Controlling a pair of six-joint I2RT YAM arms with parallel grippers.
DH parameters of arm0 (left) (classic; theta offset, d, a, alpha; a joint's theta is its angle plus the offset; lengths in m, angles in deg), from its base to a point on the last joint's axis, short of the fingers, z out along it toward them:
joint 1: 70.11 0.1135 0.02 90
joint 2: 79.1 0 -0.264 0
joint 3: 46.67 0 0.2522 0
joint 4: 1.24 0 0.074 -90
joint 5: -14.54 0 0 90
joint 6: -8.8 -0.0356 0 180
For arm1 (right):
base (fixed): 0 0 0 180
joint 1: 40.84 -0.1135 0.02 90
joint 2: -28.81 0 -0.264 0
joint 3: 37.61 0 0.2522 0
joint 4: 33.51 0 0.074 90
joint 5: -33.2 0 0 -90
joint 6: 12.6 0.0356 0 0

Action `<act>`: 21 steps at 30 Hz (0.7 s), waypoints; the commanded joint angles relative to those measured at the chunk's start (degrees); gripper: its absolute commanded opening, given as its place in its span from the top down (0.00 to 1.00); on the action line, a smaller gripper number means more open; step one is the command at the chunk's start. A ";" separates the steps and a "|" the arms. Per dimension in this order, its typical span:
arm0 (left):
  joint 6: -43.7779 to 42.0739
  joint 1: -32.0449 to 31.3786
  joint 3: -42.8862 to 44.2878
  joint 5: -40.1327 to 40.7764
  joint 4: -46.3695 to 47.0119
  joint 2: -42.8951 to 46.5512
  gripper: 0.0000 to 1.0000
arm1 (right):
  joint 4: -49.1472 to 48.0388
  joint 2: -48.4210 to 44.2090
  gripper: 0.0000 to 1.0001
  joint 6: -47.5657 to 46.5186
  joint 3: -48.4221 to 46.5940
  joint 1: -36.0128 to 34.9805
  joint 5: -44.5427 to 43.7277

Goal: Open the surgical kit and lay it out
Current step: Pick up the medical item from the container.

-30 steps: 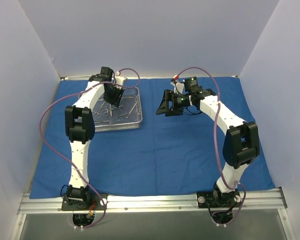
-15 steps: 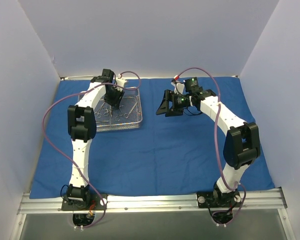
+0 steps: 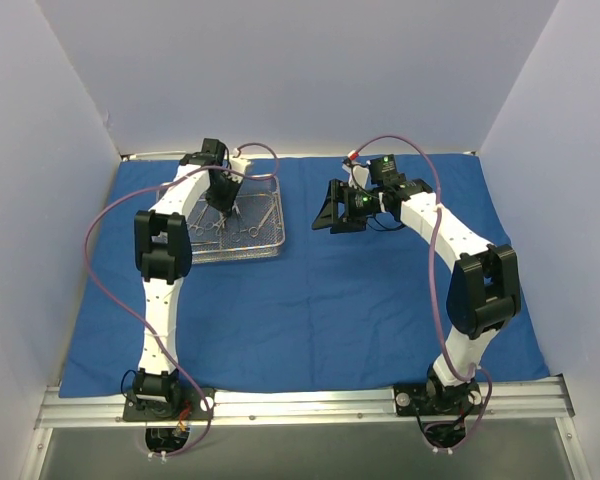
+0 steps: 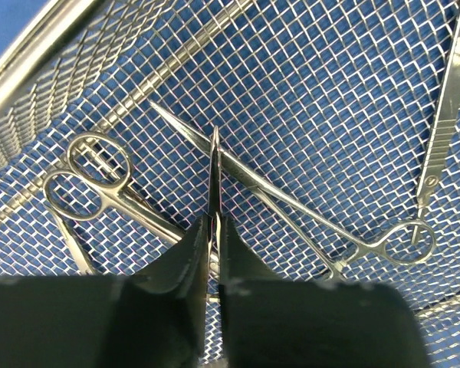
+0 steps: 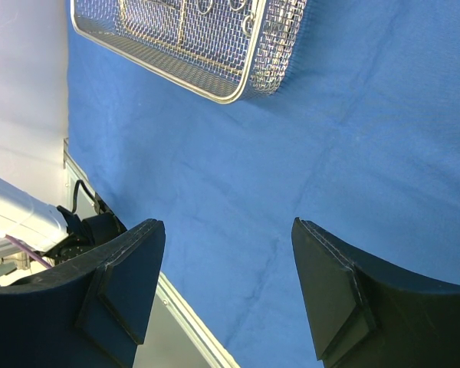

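Note:
The royal-blue cloth wrap lies spread flat over the table. The silver wire-mesh tray sits on it at the back left. My left gripper reaches down into the tray, and its jaws are shut on a thin silver instrument seen edge-on. Ring-handled scissors lie left of it, and a long clamp crosses under it to the right. My right gripper hovers open over bare cloth right of the tray, holding nothing.
Another slim instrument lies along the tray's right side. The tray's rim rises close on the left. White walls enclose the table. An aluminium rail runs along the near edge.
My left gripper's jaws have closed from half open onto the thin instrument in the tray. The right arm has stayed still.

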 commanded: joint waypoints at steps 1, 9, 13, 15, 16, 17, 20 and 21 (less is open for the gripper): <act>1.84 0.07 2.52 -2.12 -2.11 -1.33 0.92 | -0.29 -2.82 0.32 -0.27 -0.54 -0.50 0.36; 16.48 2.26 10.37 1.92 -4.33 9.36 0.98 | 0.14 -0.80 0.33 -0.27 -4.85 -1.99 -2.01; 25.12 3.49 5.01 -10.79 0.34 16.33 0.98 | -0.12 -0.88 0.33 -0.45 -6.43 -2.87 -2.28; 32.49 3.32 1.67 -16.60 4.09 20.44 0.98 | 0.05 -1.50 0.33 -0.80 -7.31 -3.66 -1.23; 35.30 2.62 -5.58 -24.02 7.35 22.64 0.98 | 0.14 -2.20 0.32 -0.89 -7.58 -4.02 -0.97; 38.81 2.01 -10.52 -26.88 11.38 25.19 0.98 | -0.29 -2.64 0.32 -0.89 -7.58 -4.37 0.86; 55.15 -0.62 -29.43 -35.24 34.92 36.53 0.98 | -5.03 -4.22 0.27 0.95 -6.18 -6.04 3.86; 64.07 -1.25 -33.38 -36.82 46.72 40.90 0.98 | -6.52 -4.66 0.26 2.87 -4.96 -6.39 6.13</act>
